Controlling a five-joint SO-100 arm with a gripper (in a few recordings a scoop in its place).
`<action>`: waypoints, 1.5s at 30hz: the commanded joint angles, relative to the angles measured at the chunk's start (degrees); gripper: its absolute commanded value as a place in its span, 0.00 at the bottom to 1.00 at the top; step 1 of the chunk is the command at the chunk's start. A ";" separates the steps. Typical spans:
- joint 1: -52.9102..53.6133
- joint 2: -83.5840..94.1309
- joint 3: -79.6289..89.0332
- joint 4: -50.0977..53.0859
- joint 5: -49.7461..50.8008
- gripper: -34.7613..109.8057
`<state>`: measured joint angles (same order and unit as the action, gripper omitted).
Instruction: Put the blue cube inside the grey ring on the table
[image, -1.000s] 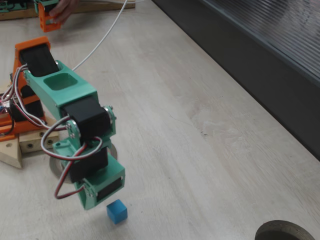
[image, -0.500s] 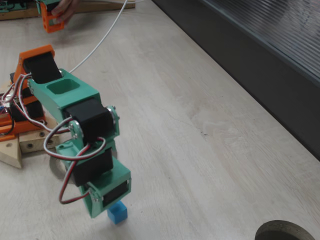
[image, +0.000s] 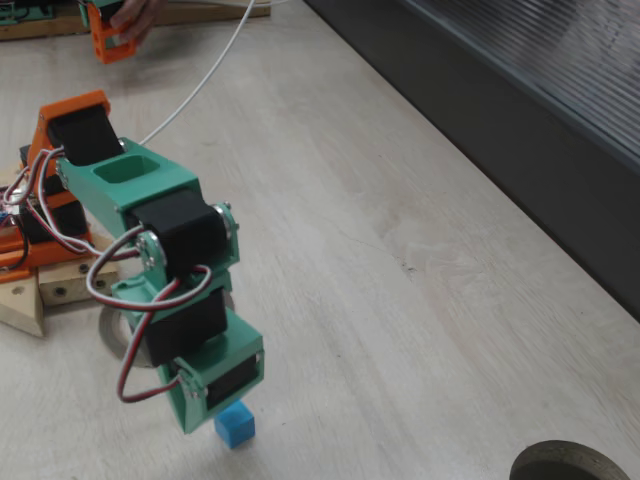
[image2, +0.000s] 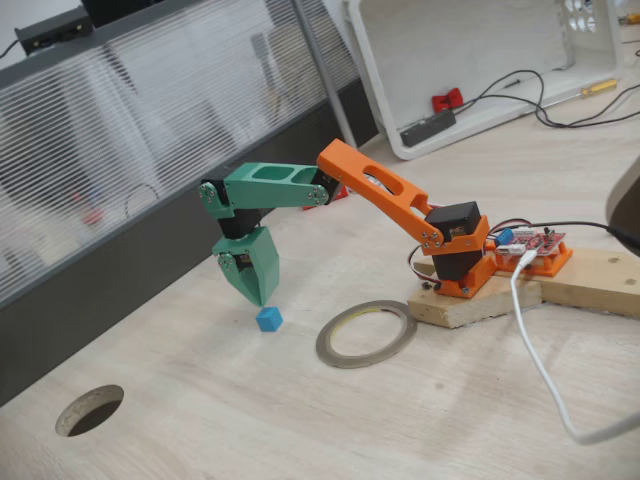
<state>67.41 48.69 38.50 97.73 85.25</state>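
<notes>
The blue cube (image: 236, 428) (image2: 268, 319) lies on the pale wood table (image: 400, 200) (image2: 420, 420). My green gripper (image: 190, 418) (image2: 264, 296) points down just above it, tip close to the cube's upper left in a fixed view and slightly overlapping it. Its fingers look pressed together into one wedge, with nothing held. The grey ring (image2: 366, 333) lies flat to the right of the cube, about one ring-width from it. In a fixed view only an arc of the ring (image: 110, 338) shows behind the arm.
The orange arm base on a wooden block (image2: 470, 300) stands right of the ring, with a white cable (image2: 540, 350) trailing off. A dark round hole (image: 565, 462) (image2: 90, 408) sits in the table. A dark ribbed panel (image: 520, 120) borders the far edge.
The arm has stretched forward and the gripper has moved toward the cube, now covering its upper left corner. The cube has not moved.
</notes>
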 joint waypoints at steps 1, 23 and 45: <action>0.88 0.44 -0.70 -0.70 0.53 0.25; -1.49 0.53 -0.62 -0.62 0.44 0.25; -2.99 0.53 0.18 0.00 0.44 0.25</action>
<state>63.81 48.69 38.50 97.56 85.25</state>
